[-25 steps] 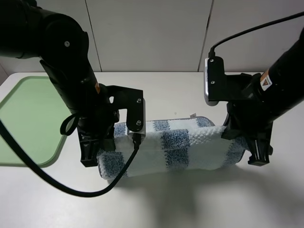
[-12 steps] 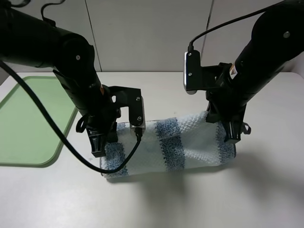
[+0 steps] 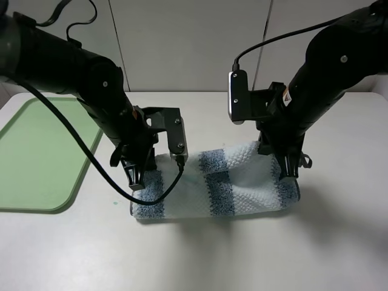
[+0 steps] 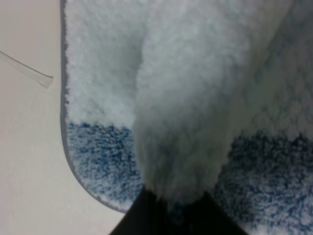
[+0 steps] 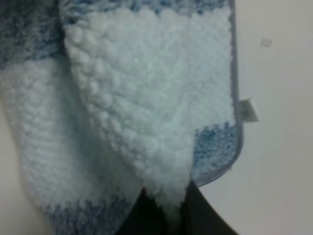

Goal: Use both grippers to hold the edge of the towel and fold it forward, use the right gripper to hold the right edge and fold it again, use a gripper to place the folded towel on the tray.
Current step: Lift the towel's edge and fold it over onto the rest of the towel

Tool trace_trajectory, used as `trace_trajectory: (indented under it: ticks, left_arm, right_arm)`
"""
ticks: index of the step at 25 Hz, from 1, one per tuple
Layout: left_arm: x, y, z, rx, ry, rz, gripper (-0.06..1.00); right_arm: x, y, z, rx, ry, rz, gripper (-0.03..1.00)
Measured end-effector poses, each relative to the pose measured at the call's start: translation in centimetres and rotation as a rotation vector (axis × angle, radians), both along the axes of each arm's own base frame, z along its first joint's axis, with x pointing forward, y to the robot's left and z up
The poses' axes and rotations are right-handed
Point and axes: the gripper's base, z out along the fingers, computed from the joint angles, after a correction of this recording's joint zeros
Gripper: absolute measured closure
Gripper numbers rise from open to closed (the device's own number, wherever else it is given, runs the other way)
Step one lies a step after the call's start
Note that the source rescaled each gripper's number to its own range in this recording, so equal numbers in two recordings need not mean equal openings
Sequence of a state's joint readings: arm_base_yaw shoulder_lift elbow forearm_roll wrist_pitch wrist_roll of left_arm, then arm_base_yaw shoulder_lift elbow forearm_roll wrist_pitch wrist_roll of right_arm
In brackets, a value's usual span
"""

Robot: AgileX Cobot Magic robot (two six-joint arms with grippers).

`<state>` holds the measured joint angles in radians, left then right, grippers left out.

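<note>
The towel (image 3: 233, 188), striped white and mottled blue, lies on the table's middle, with its near edge lifted and doubled over towards the back. My left gripper (image 3: 137, 179) is shut on the towel's left end. My right gripper (image 3: 286, 172) is shut on the right end. In the left wrist view the black fingers of the left gripper (image 4: 171, 204) pinch a raised fold of the towel (image 4: 195, 98) above its lower layer, with the grey-trimmed edge (image 4: 64, 122) beside it. In the right wrist view the right gripper (image 5: 165, 206) pinches a white fold of the towel (image 5: 142, 98). The light-green tray (image 3: 36, 157) lies at the far left.
A small white label (image 5: 248, 108) sticks out from the towel's trimmed edge. A thin clear strip (image 4: 29, 71) lies on the table beside the towel. A pale wall stands behind the table. The camera boxes (image 3: 237, 97) hang beside the arms.
Both grippers have moved towards the back of the table, carrying the near towel edge up and over the rest. The towel now shows a shorter, doubled shape.
</note>
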<state>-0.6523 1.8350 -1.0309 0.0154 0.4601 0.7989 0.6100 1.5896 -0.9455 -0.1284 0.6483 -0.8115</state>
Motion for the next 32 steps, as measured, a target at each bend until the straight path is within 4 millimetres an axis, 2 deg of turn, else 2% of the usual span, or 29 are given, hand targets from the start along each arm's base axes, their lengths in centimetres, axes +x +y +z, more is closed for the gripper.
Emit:
trace_trajectory:
  ticks: [4, 10, 12, 13, 14, 15, 16, 17, 18, 19, 21, 23, 30, 32]
  left_arm:
    - [0.17, -0.11, -0.70, 0.002, -0.001, 0.001, 0.94]
    - [0.49, -0.30, -0.64, -0.023, -0.037, 0.008, 0.94]
    - [0.57, -0.30, -0.62, -0.026, -0.044, 0.007, 0.91]
    - [0.57, -0.30, -0.62, -0.026, -0.044, 0.007, 0.87]
    - [0.56, -0.29, -0.62, -0.025, -0.043, 0.009, 0.80]
    - [0.56, -0.29, -0.62, -0.026, -0.043, 0.013, 0.67]
    - [0.57, -0.29, -0.62, -0.027, -0.042, 0.018, 0.51]
    - [0.56, -0.29, -0.62, -0.030, -0.040, 0.028, 0.32]
    - [0.56, -0.29, -0.62, -0.033, -0.038, 0.041, 0.20]
    - [0.56, -0.29, -0.62, -0.036, -0.036, 0.050, 0.10]
    - [0.56, -0.29, -0.62, -0.038, -0.034, 0.058, 0.00]
    - [0.57, -0.30, -0.62, -0.039, -0.035, 0.060, -0.03]
    - [0.33, -0.10, -0.63, -0.018, -0.010, 0.064, -0.05]
    - [0.11, 0.08, -0.11, -0.012, -0.001, 0.070, -0.05]
  right_arm:
    - [0.22, 0.15, 0.11, 0.015, -0.028, 0.007, 0.97]
    - [0.35, 0.23, 0.18, 0.023, -0.044, 0.012, 0.97]
    - [0.42, 0.26, 0.21, 0.025, -0.052, 0.015, 0.96]
    - [0.44, 0.26, 0.22, 0.026, -0.055, 0.014, 0.92]
    - [0.44, 0.27, 0.22, 0.029, -0.054, 0.007, 0.82]
    - [0.42, 0.25, 0.21, 0.034, -0.048, -0.012, 0.63]
    - [0.39, 0.19, 0.19, 0.036, -0.041, -0.034, 0.37]
    - [0.43, 0.12, 0.19, 0.035, -0.042, -0.054, 0.23]
    - [0.50, 0.03, 0.20, 0.029, -0.050, -0.064, 0.12]
    - [0.61, -0.05, 0.24, 0.024, -0.062, -0.073, 0.06]
    - [0.78, -0.14, 0.30, 0.019, -0.081, -0.085, 0.00]
    - [0.87, -0.15, 0.35, 0.020, -0.092, -0.090, -0.02]
    - [0.91, -0.13, 0.37, 0.026, -0.096, -0.097, -0.03]
    - [0.91, -0.13, 0.37, 0.027, -0.095, -0.098, -0.03]
